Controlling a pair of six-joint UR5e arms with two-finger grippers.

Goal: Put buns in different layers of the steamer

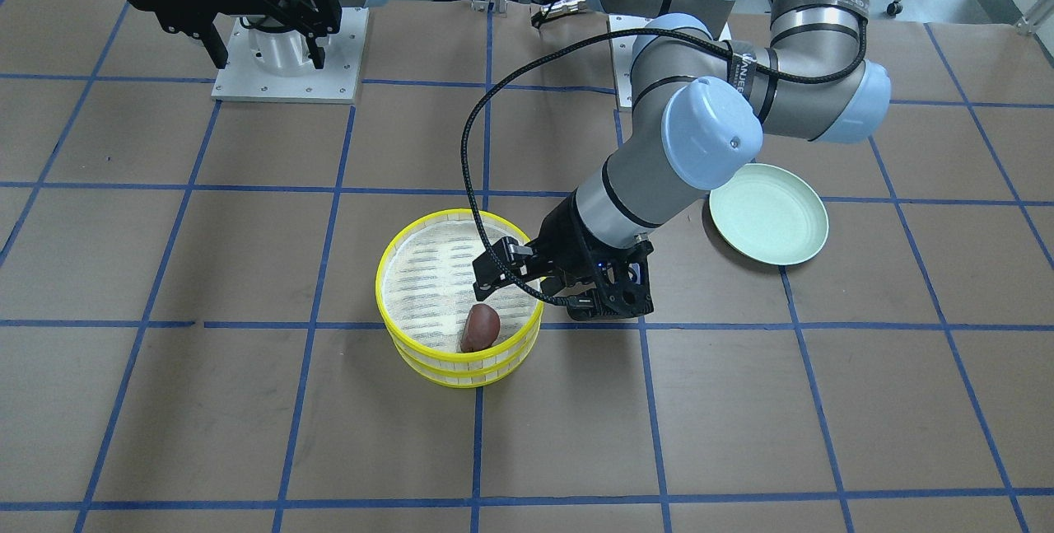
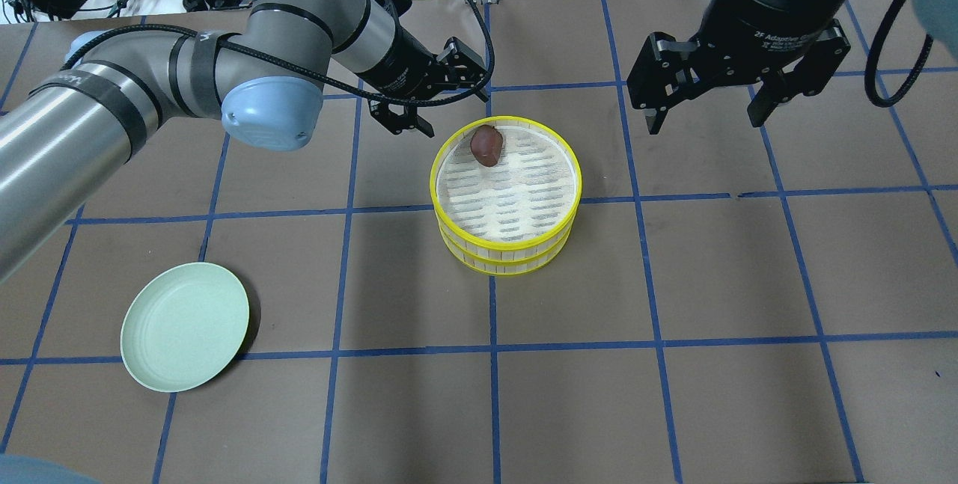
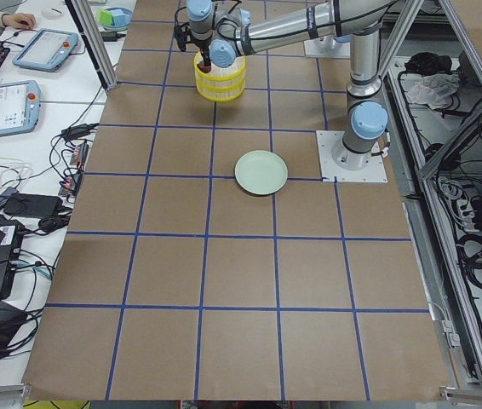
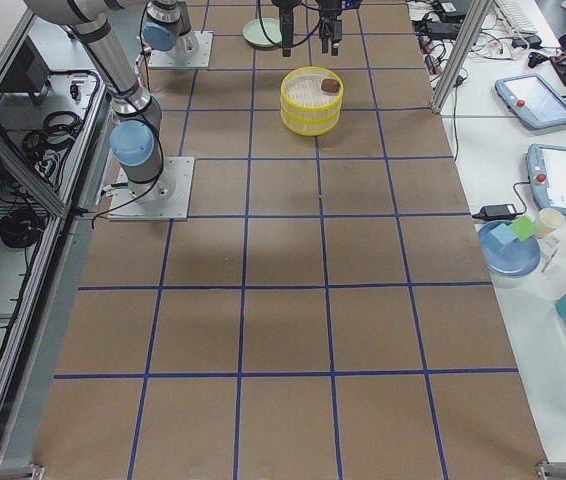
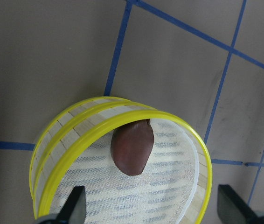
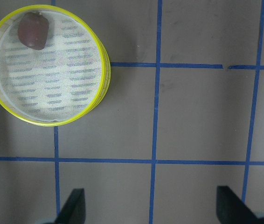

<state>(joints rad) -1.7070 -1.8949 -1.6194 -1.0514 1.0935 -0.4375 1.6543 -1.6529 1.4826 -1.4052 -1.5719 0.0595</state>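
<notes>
Two steamer layers are stacked mid-table, the top layer (image 2: 506, 246) on the lower one (image 2: 503, 268); the stack also shows in the front view (image 1: 387, 302). The dark reddish-brown bun (image 2: 486, 144) lies in the top layer at its far edge, also seen in the front view (image 1: 480, 327), left wrist view (image 5: 132, 149) and right wrist view (image 6: 33, 31). The cream-white bun is hidden. My left gripper (image 2: 441, 99) is open and empty, just beyond the steamer's far-left rim. My right gripper (image 2: 705, 117) is open and empty, raised to the right of the steamer.
A light green plate (image 2: 185, 325) lies empty on the near left of the table, under my left arm in the front view (image 1: 768, 213). Brown table cover with blue grid lines. Operators' tablets sit off the table's far edge (image 4: 533, 100).
</notes>
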